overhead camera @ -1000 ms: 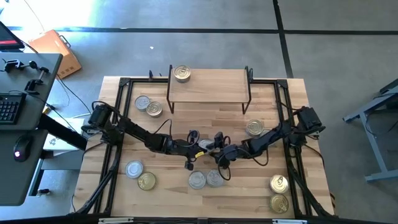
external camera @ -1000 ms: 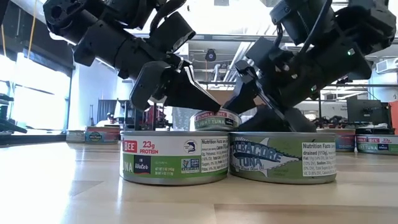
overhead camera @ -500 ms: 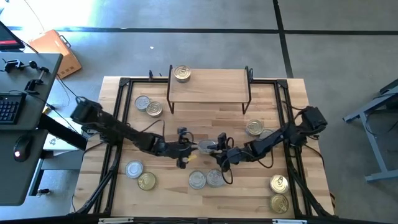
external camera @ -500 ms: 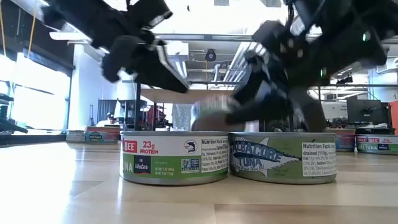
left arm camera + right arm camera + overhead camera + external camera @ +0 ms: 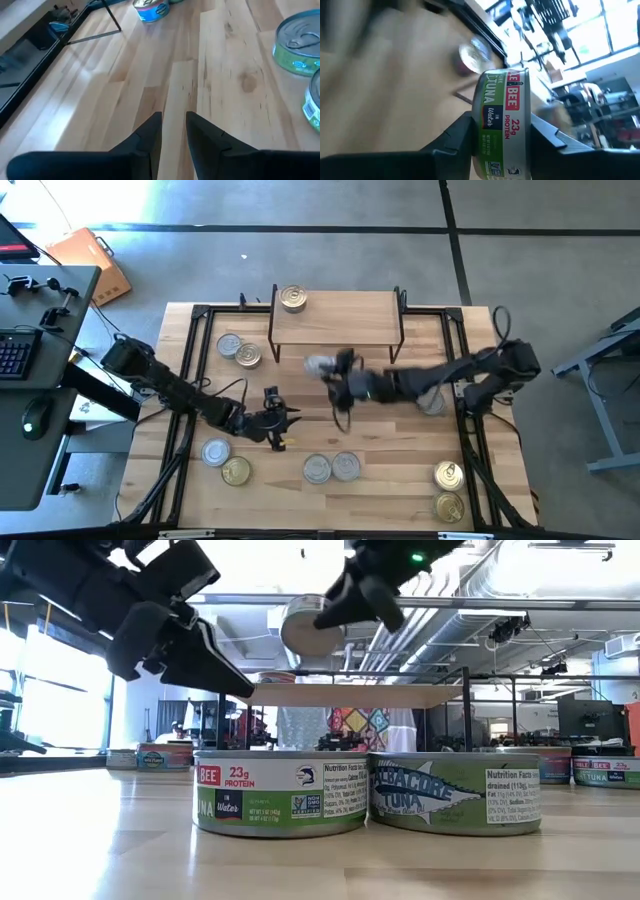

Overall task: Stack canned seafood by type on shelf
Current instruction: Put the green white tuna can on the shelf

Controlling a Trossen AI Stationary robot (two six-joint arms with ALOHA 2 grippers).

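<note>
My right gripper [image 5: 330, 368] is shut on a silver-lidded tuna tin [image 5: 502, 125] in the air in front of the shelf [image 5: 335, 315]. In the low view the tin [image 5: 305, 625] hangs above the height of the shelf top [image 5: 400, 695]. A gold-lidded tin [image 5: 292, 299] stands on the shelf's far left corner. My left gripper [image 5: 173, 125] is low over the table's left middle, its fingers a narrow gap apart, with nothing between them. Two silver tins [image 5: 317, 469] [image 5: 346, 466] stand side by side near the front edge. My right gripper pinches the tin between its two fingers, one finger [image 5: 457, 137] on each flat end, so the green label wall [image 5: 495, 112] faces the wrist camera. The fingers come almost level from the table's right. The tin is lifted clear and tipped on its edge.
More tins stand on the table: two at the far left [image 5: 229, 345] [image 5: 248, 357], two at the near left [image 5: 215, 451] [image 5: 236, 471], two gold ones at the near right [image 5: 449, 475] [image 5: 449, 506]. A black frame [image 5: 195, 380] runs along the table's sides.
My right gripper has taken the tin from my left gripper above the table's middle and carried it up and toward the far edge, near the shelf. My left gripper has drawn back from that spot toward the table's left edge.
</note>
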